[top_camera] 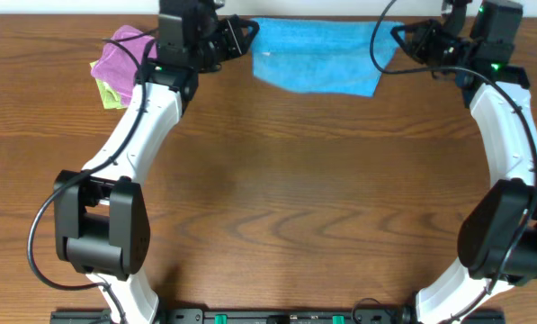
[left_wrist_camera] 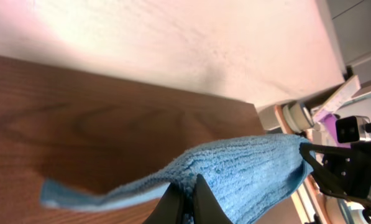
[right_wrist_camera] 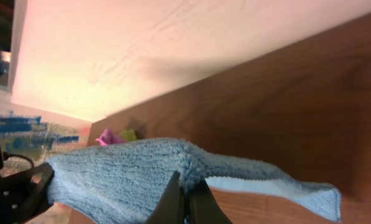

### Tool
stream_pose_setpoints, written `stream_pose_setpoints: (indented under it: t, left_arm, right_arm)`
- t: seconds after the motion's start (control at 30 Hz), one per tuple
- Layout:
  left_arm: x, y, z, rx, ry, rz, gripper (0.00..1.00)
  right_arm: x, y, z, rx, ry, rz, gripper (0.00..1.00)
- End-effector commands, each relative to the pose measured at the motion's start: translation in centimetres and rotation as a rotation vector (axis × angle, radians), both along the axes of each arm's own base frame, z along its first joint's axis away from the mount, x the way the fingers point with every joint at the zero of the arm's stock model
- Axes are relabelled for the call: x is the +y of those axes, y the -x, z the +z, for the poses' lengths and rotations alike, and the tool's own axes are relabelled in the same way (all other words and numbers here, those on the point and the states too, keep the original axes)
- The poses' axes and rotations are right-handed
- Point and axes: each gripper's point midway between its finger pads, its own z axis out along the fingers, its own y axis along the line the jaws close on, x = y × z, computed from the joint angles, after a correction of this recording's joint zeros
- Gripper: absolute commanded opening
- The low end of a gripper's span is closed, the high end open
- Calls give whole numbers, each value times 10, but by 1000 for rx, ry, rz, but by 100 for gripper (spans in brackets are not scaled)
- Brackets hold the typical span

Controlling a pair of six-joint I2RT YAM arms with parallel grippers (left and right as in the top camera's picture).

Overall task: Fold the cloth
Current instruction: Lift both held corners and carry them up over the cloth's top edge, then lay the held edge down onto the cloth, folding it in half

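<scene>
The sky-blue cloth (top_camera: 317, 56) hangs stretched between my two grippers at the far edge of the table. My left gripper (top_camera: 246, 38) is shut on its left corner, and the black fingers (left_wrist_camera: 173, 199) pinch a bunched edge of the cloth (left_wrist_camera: 247, 174) in the left wrist view. My right gripper (top_camera: 399, 38) is shut on the right corner; its fingers (right_wrist_camera: 173, 196) clamp the terry fabric (right_wrist_camera: 117, 174) there. A lower part of the cloth sags toward the wooden table (top_camera: 277, 180).
A purple cloth (top_camera: 124, 49) lies on a light green cloth (top_camera: 111, 95) at the far left of the table. Both arms reach along the table's sides to the far edge. A pale wall stands behind the table.
</scene>
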Motion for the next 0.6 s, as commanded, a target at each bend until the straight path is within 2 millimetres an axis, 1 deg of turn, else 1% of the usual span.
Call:
stream_pose_setpoints:
  t: [0.0, 0.1, 0.2, 0.3, 0.37, 0.47, 0.57]
  left_arm:
    - [9, -4, 8, -23, 13, -24, 6]
    - [7, 3, 8, -12, 27, -74, 6]
    - [7, 15, -2, 33, 23, -137, 6]
    - [13, 31, -20, 123, 11, -190, 6]
    - [21, 44, -36, 188, -16, -220, 6]
    - [30, 60, -55, 253, -66, -247, 6]
    - [33, 79, -71, 311, -114, -289, 6]
  right_arm:
    - [-5, -3, 3, 5, 3, -24, 1]
    - [0, 7, -10, 66, 18, 0, 1]
    - [8, 23, -27, 131, 53, 56, 1]
    - [12, 43, -45, 213, 80, 101, 1]
    - [16, 62, -58, 289, 100, 147, 1]
    - [20, 85, -71, 357, 129, 209, 1]
    - [20, 104, -81, 428, 160, 246, 1]
